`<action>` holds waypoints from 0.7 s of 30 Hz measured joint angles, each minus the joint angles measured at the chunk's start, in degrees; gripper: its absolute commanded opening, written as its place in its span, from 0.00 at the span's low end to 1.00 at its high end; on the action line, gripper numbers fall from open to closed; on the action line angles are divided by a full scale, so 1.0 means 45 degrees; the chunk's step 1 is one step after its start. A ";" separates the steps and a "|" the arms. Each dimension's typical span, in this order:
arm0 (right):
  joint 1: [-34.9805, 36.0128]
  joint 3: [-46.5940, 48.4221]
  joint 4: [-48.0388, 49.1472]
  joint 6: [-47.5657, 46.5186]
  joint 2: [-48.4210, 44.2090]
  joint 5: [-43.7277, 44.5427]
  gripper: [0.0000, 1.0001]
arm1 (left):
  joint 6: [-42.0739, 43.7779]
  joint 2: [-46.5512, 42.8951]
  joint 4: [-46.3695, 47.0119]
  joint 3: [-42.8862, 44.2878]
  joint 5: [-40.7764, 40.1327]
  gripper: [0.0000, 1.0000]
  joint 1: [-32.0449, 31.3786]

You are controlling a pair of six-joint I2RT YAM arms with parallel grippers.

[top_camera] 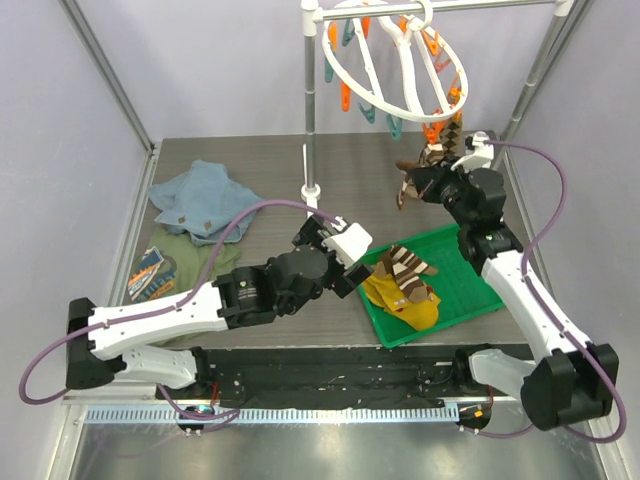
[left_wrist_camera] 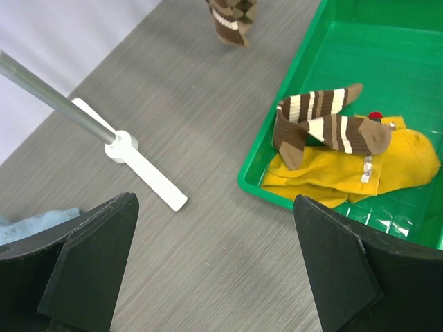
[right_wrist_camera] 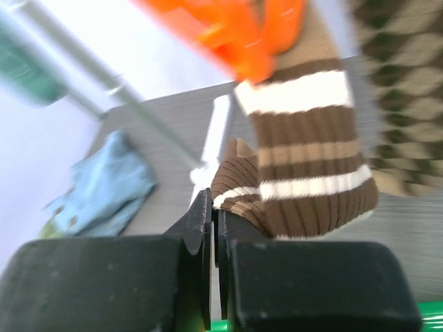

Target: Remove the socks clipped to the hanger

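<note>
The white ring hanger [top_camera: 375,60] hangs from the rail at the back, with orange and teal clips on it. A brown-and-white striped sock [right_wrist_camera: 311,180] hangs from an orange clip [right_wrist_camera: 242,34], next to a diamond-patterned sock [right_wrist_camera: 401,90]. My right gripper [right_wrist_camera: 214,207] is shut on a fold at the striped sock's lower edge; from above the gripper [top_camera: 415,180] sits just below the ring. Striped socks [left_wrist_camera: 332,128] and mustard-yellow socks [left_wrist_camera: 408,162] lie in the green tray [left_wrist_camera: 291,76]. My left gripper [left_wrist_camera: 214,270] hovers open over bare table left of the tray, holding nothing.
The grey rail stand's pole [top_camera: 310,120] and white foot [left_wrist_camera: 138,166] stand mid-table, just beyond my left gripper. A blue cloth [top_camera: 200,200] and an olive-green cloth [top_camera: 195,265] lie at the left. The tray's rim [top_camera: 470,300] sits just left of the right arm.
</note>
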 measured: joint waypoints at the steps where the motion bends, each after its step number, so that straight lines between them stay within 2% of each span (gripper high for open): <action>1: 0.0092 -0.0073 -0.0087 0.0117 -0.0287 -0.0253 0.01 | -0.0063 0.0136 -0.0005 0.0019 0.0015 1.00 0.0010; 6: 0.0291 -0.0500 -0.0889 0.0840 -0.1389 -0.1559 0.01 | -0.0675 0.1064 -0.0461 0.0515 0.0656 1.00 0.0476; 13: 0.0291 -0.0733 -0.1632 0.1545 -0.3167 -0.2769 0.01 | -0.1962 0.1511 -0.0826 0.2089 0.2414 1.00 0.2118; 21: 0.0291 -0.1219 -0.1253 0.2973 -0.4095 -0.3764 0.01 | -0.2220 0.1938 -0.0500 0.2715 0.3458 1.00 0.2055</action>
